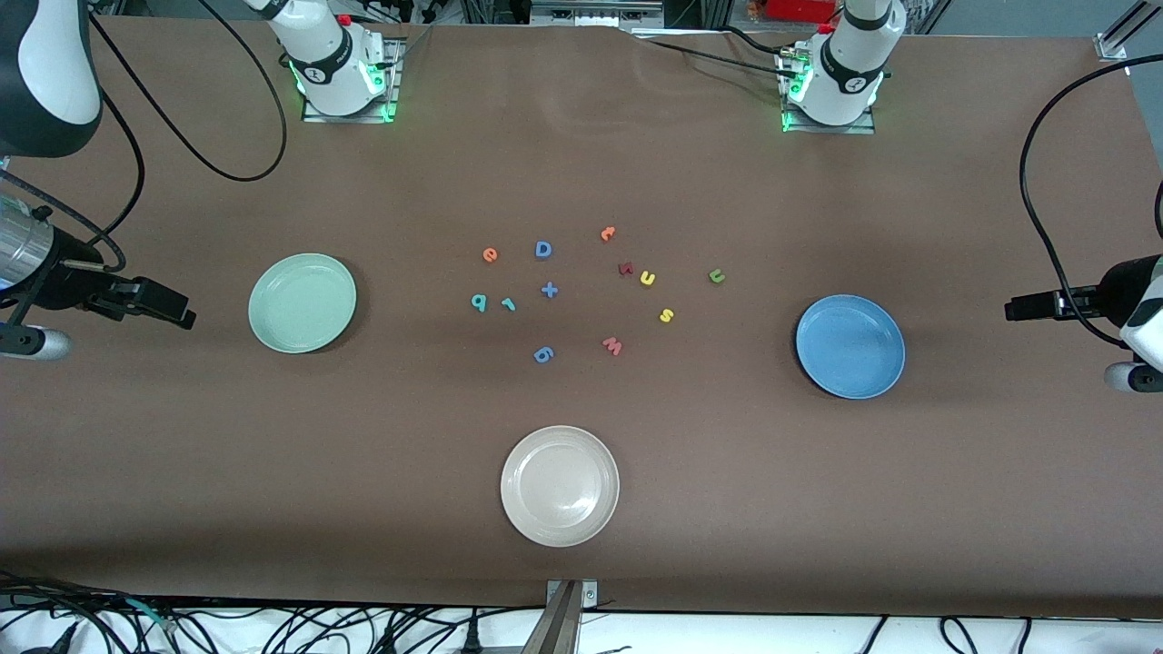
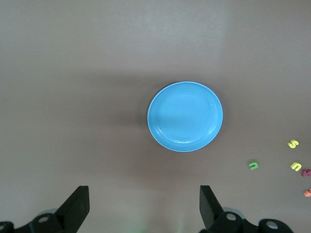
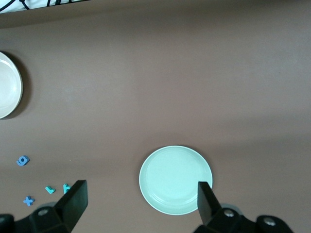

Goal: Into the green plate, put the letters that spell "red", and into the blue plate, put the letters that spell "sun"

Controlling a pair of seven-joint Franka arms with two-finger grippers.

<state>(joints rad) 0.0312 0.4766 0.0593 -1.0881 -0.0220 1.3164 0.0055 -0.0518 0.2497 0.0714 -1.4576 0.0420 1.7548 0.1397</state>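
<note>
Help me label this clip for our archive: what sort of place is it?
Probably a robotics lab bench: a brown table with two arm bases bolted along one edge, loose cables, and staged props, foam letters such as the yellow s lying between the green plate and the blue plate.

Only readable signs are the foam letters lying on the worktop (image 1: 182,509) themselves: orange "e" (image 1: 490,255), blue "D" (image 1: 543,250), blue "+" (image 1: 549,291), teal "q" (image 1: 479,302), teal "r" (image 1: 508,304), blue "6" (image 1: 543,354), red "w" (image 1: 612,345), yellow "s" (image 1: 666,315), yellow "u" (image 1: 647,279), green "n" (image 1: 717,276). No labels or brands legible.
</note>
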